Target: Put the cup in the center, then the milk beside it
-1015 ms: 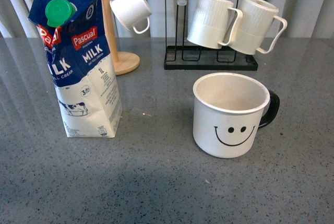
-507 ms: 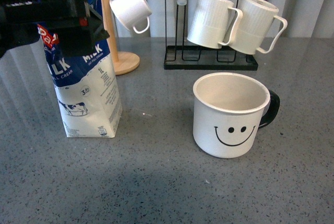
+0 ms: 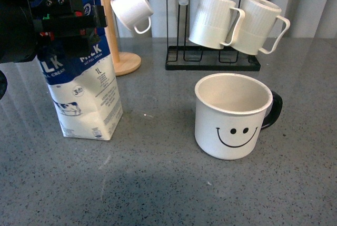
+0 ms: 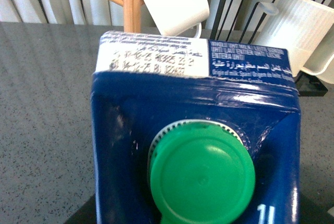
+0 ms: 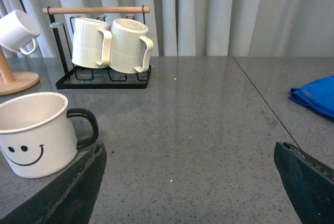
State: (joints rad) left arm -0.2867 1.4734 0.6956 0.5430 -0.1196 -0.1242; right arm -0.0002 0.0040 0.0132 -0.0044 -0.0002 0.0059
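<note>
1. The black left gripper (image 3: pixel 68 20) is closed on the upper part of the tall blue-and-white cardboard milk carton (image 3: pixel 87 94), its jaws set against opposite sides just below the folded top.
2. The milk carton is near the left edge of the grey speckled stone worktop (image 3: pixel 158 184) and leans slightly. Whether its base rests fully on the surface cannot be told.
3. In the left wrist view the carton's round green plastic screw cap (image 4: pixel 201 174) fills the lower middle, with the printed white top fold above it.
4. The right gripper (image 5: pixel 189 151) is wide open and holds nothing. Its two dark fingers (image 5: pixel 78 182) hang low over the worktop.
5. The wide white smiley mug (image 3: pixel 231 115) with a black handle stands upright, right of the worktop's middle and well apart from the carton. Its handle points toward the right edge.
6. Toward the far edge stand a pale wooden mug tree (image 3: pixel 113 31) carrying a small plain white cup (image 3: pixel 131 9), and a black wire rack (image 3: pixel 213 60) holding two ribbed cream mugs (image 3: pixel 237 23).
7. A crumpled blue cloth (image 5: pixel 315 96) lies by the right edge.
</note>
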